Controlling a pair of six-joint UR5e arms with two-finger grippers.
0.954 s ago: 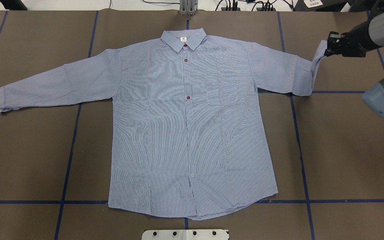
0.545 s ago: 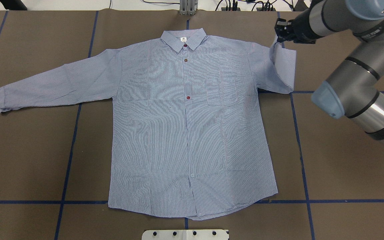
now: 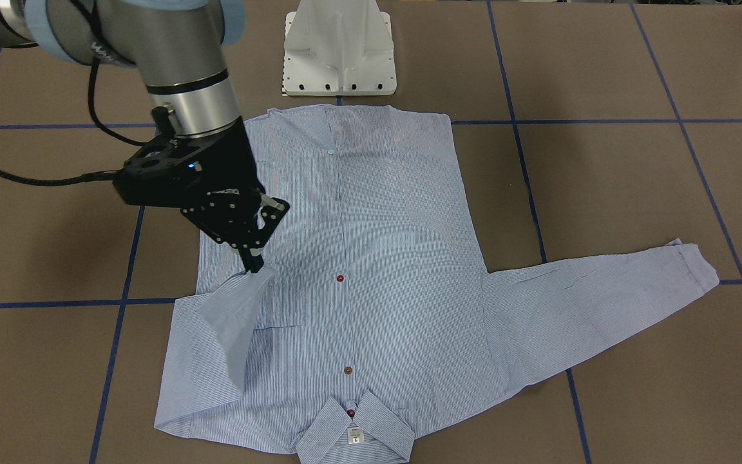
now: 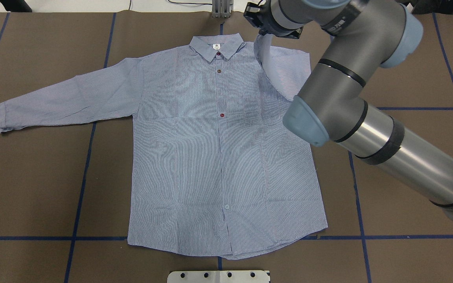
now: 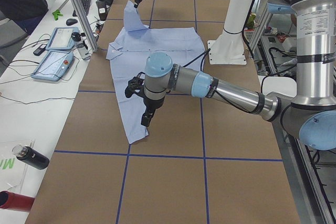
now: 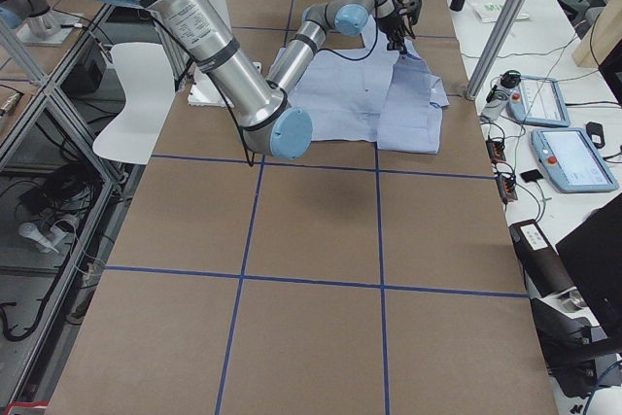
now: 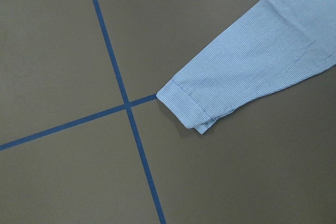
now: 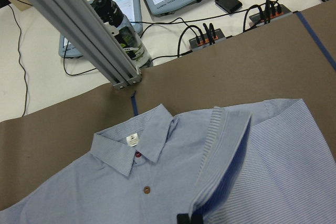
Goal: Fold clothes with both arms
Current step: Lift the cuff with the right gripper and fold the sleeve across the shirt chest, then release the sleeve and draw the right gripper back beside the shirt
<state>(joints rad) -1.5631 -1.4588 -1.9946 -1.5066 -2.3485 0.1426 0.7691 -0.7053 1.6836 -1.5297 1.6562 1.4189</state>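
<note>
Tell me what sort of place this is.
Likely a robotics lab: a grey metal tube-shaped robot arm over a brown table gridded with blue tape, plus a touchscreen control pendant with a red button.

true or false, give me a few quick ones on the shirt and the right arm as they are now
1. The right tool pinches a sleeve cuff of the light-blue striped button-up shirt, raised over its front. True.
2. The other sleeve is folded across the chest. False: it lies stretched flat on the brown table.
3. The shirt lies buttons up. True.
4. The small white neck label is hidden. False: it shows inside the collar.
</note>
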